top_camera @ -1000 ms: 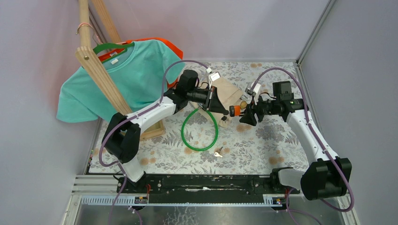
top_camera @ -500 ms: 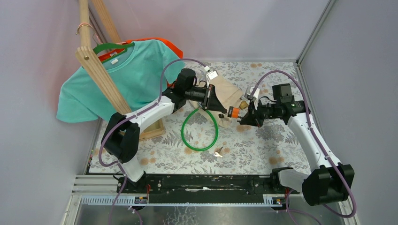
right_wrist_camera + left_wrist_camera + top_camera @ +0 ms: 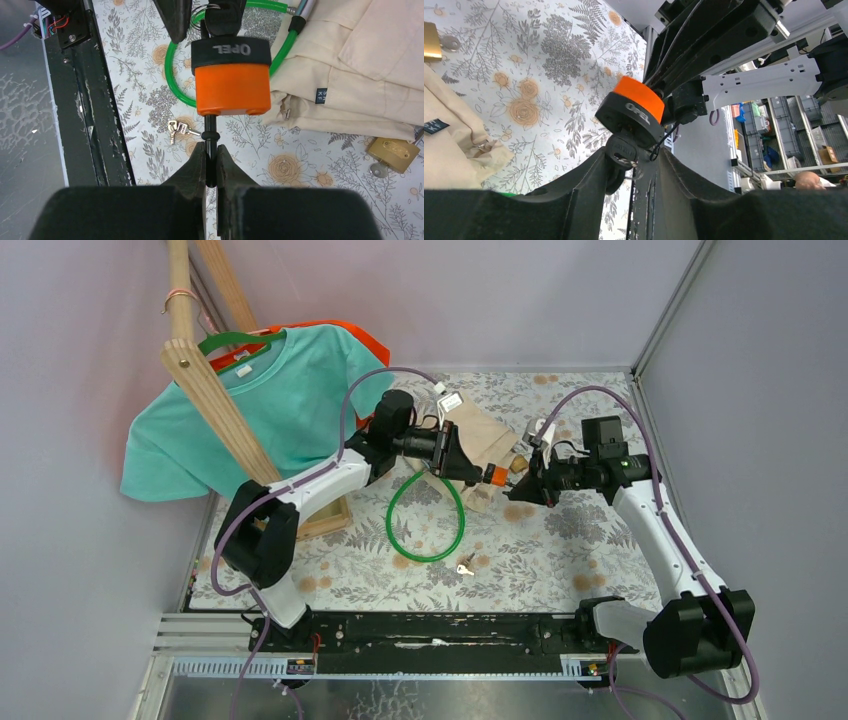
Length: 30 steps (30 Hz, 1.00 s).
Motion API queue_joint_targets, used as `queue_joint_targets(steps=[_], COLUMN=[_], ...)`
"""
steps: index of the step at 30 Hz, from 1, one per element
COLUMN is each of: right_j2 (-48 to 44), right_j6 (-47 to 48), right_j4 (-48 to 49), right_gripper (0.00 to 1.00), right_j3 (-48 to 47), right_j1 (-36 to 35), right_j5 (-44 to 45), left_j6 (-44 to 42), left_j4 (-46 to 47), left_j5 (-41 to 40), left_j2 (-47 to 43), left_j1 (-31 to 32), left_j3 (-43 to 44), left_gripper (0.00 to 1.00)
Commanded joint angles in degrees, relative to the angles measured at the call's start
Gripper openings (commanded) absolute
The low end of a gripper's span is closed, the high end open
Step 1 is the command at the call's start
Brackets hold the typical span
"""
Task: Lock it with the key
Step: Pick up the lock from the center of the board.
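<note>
An orange and black padlock (image 3: 497,476) hangs in the air between my two grippers, above the flowered table. My right gripper (image 3: 211,150) is shut on the black shackle pin (image 3: 210,127) that sticks out of the orange end (image 3: 232,87). A black-headed key (image 3: 623,148) sits in the lock's black end (image 3: 636,102). My left gripper (image 3: 631,155) stands open around the key head, which rests against one finger with a gap to the other. From above, the left gripper (image 3: 478,475) and the right gripper (image 3: 518,485) face each other across the lock.
A green cable loop (image 3: 425,517) lies under the left arm, beside a beige cloth bag (image 3: 485,435). A brass padlock (image 3: 395,150) and a small bunch of keys (image 3: 466,566) lie on the table. A teal shirt (image 3: 270,410) hangs on a wooden rack (image 3: 215,400) at the left.
My right gripper closed on the padlock's shackle pin. My left gripper's jaws, shut on the key before, have since spread apart. The lock has hardly moved.
</note>
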<state>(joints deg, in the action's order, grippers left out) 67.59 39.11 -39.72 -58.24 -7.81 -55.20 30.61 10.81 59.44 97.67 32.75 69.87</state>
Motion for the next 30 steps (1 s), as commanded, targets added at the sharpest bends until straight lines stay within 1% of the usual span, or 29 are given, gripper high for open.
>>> queue_joint_targets(steps=[1,6,11,13,18,21,23,27,30], right_j2=[0.1,0.4,0.7,0.7,1.0,1.8,2.2,2.5,2.8], right_j6=[-0.9,-0.9,-1.3,-1.3,0.8,2.7,3.2,3.3,3.2], right_j4=[4.8,4.6,4.5,4.1,1.3,-2.0,-2.5,-2.9,-2.9], right_gripper=[0.0,0.0,0.0,0.0,0.0,0.0,0.0,0.0,0.0], right_j3=[-3.4,-3.3,-3.3,-3.4,-4.3,-5.4,-5.5,-5.8,-6.5], right_j1=[0.3,0.2,-0.4,-0.5,-0.9,-1.4,-1.9,-3.4,-4.5], right_j5=[-3.8,-5.7,-6.5,-6.7,-6.8,-7.3,-7.4,-7.1,-6.6], left_j6=[2.4,3.5,3.4,1.2,-10.9,-22.4,-30.1,-43.9,-54.4], left_j4=[6.6,8.6,7.9,6.7,-0.6,-6.9,-11.1,-21.0,-28.7], left_j5=[4.3,4.5,3.3,2.6,-0.3,-2.9,-3.9,-2.1,-1.9], left_j2=[-2.6,-3.1,-2.0,-2.2,-4.5,-6.4,-7.2,-7.1,-6.7], left_j1=[0.7,0.8,0.8,0.8,0.8,0.8,0.8,1.4,3.2], left_j3=[-1.6,-2.4,-1.7,-1.5,-0.3,0.6,1.6,5.5,8.4], left_gripper=[0.52,0.65,0.68,0.68,0.71,0.75,0.78,0.85,0.86])
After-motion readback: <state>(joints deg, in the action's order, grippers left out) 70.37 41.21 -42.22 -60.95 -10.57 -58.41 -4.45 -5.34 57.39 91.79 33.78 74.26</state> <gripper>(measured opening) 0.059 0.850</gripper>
